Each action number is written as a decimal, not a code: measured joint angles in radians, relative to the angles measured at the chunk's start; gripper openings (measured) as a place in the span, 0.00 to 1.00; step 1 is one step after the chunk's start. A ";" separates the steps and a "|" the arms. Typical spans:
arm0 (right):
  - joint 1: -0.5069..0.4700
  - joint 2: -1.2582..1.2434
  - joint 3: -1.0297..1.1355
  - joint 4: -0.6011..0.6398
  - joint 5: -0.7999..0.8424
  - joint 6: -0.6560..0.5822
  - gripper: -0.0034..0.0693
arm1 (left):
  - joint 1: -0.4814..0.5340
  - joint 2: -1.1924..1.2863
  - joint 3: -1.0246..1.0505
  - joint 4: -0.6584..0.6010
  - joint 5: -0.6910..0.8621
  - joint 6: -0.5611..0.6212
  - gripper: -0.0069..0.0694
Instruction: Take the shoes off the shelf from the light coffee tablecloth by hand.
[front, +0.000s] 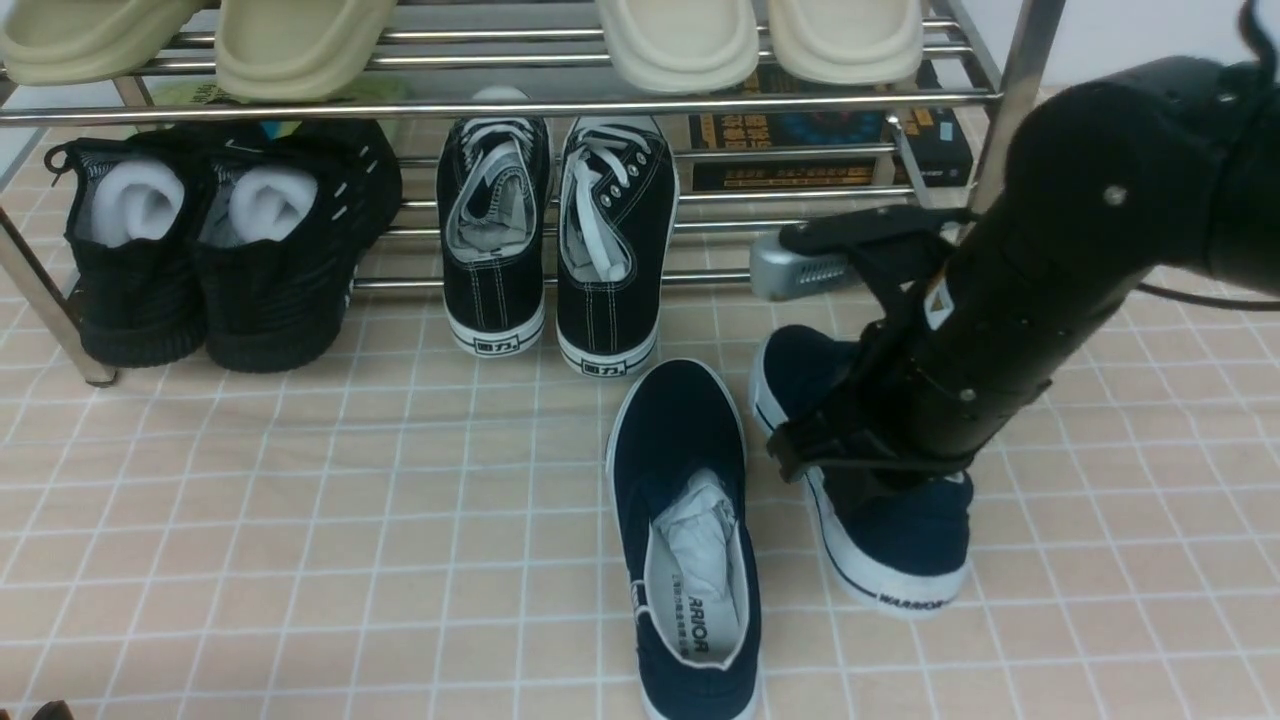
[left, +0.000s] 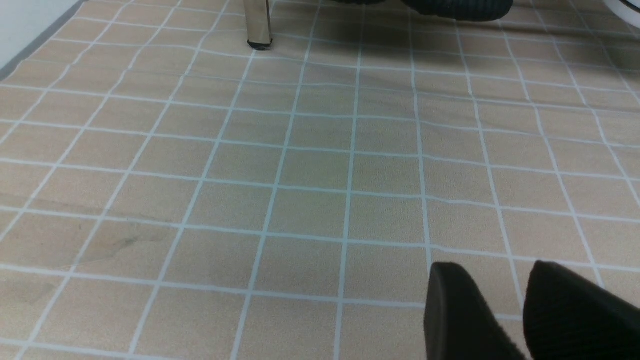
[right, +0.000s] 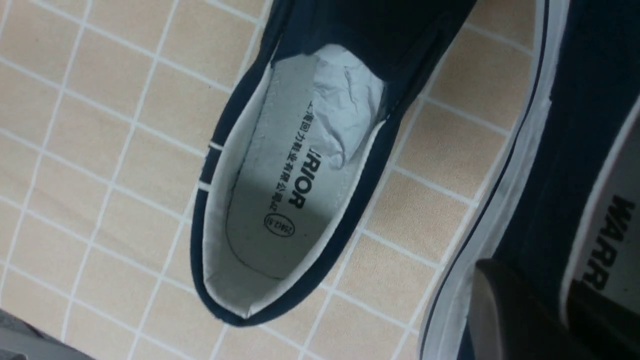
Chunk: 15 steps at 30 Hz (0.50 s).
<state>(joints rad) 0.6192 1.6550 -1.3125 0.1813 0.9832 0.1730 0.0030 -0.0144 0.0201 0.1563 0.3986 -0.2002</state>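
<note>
Your right gripper (front: 868, 478) is closed down narrow on the collar of the held shoe (front: 905, 545), right of centre in the front view. The right wrist view shows one finger (right: 505, 310) outside the navy wall and the other inside, over the insole. That pinch suits a soft slip-on, because the wall is the one thin edge the jaws can span. The free shoe (front: 680, 440) lies just beside it at lower centre, with its toe towards the shelf (front: 500, 108). Both are off the bars, and the free one is on the light coffee tablecloth (front: 250, 520). You cannot tell whether the held one is lifted or resting.

Mind the edges. The two white soles sit near each other, with only a strip of cloth between them. The upright leg (front: 1020, 80) crowds the arm at upper right. The black lace-up sneakers (front: 555, 240) stand close to the free shoe's toe. Your open room is the bare cloth at lower left and lower right. The left gripper (left: 492, 272) hangs over bare cloth, fingers apart and empty.
</note>
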 joint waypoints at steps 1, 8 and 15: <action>0.000 0.018 0.000 0.001 -0.002 0.001 0.08 | 0.000 0.000 0.000 0.000 0.000 0.000 0.40; 0.002 0.073 0.000 0.009 -0.005 0.002 0.08 | 0.000 0.000 0.000 0.000 0.000 0.000 0.40; 0.002 0.079 0.000 0.009 -0.005 0.002 0.08 | 0.000 0.000 0.000 0.000 0.000 0.000 0.40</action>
<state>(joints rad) 0.6215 1.7339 -1.3125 0.1902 0.9784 0.1750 0.0030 -0.0144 0.0201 0.1563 0.3986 -0.2002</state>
